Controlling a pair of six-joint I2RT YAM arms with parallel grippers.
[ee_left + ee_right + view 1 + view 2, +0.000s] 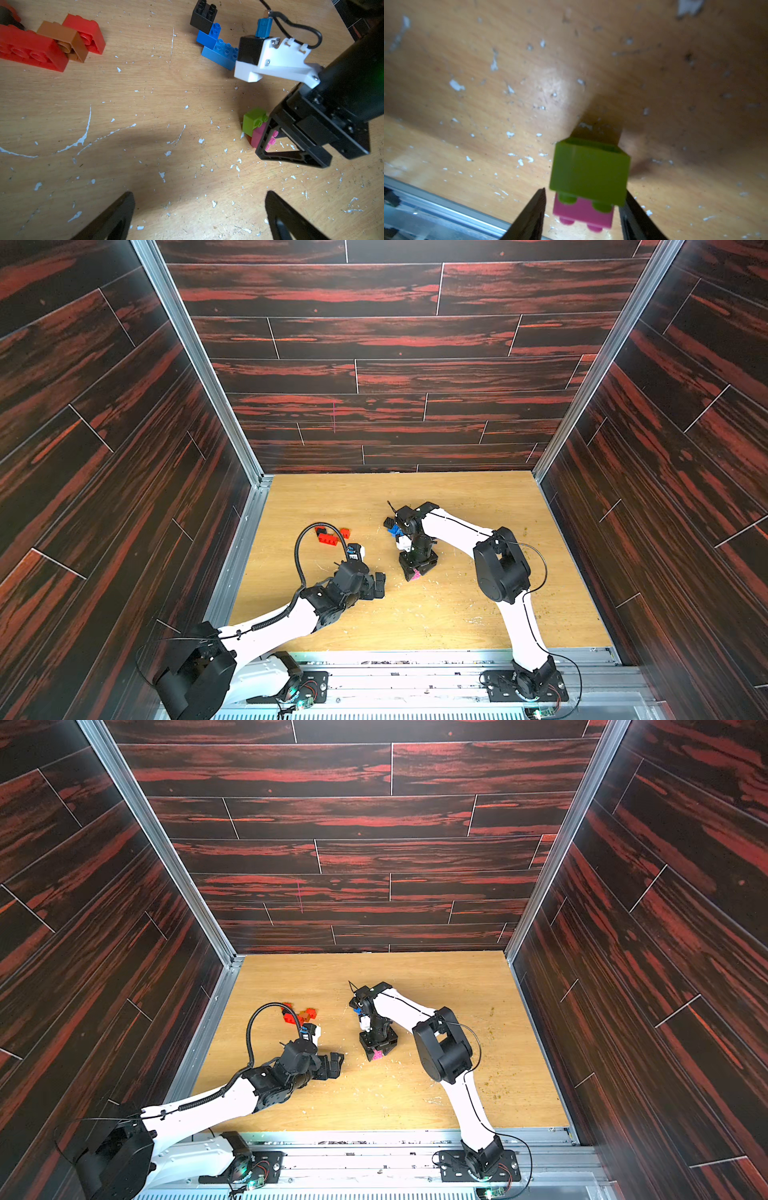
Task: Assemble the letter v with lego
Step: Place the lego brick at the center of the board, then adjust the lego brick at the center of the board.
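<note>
Right wrist view. My right jaws stand partly parted astride a two-brick piece lying on its side on the table (508, 93). The piece is a green brick (588, 172) joined in a one-row step to a pink brick (583, 214), with the studs of both pointing to the bottom of the view. One finger (639, 224) meets the green brick's flank and the other (529, 218) shows a gap, so I judge that nothing is clamped.

Left wrist view. My left jaws are wide and empty, near the green brick and pointing towards it. Well apart from the green brick lies a second stepped run: a black brick (203, 15), a blue brick (208, 35) and a longer light-blue brick (220, 54). Farther still from the green brick sits a loose cluster of a long red brick (27, 49), an orange-brown brick (62, 39) and a square red brick (87, 31). Whether a further brick hides under the pink one, I cannot tell.

Step in hand, as I judge it: setting down one short arm of the V. The next move calls for lifting my right jaws clear without tipping the piece, then extending it or bringing the two stepped runs together at a point.
</note>
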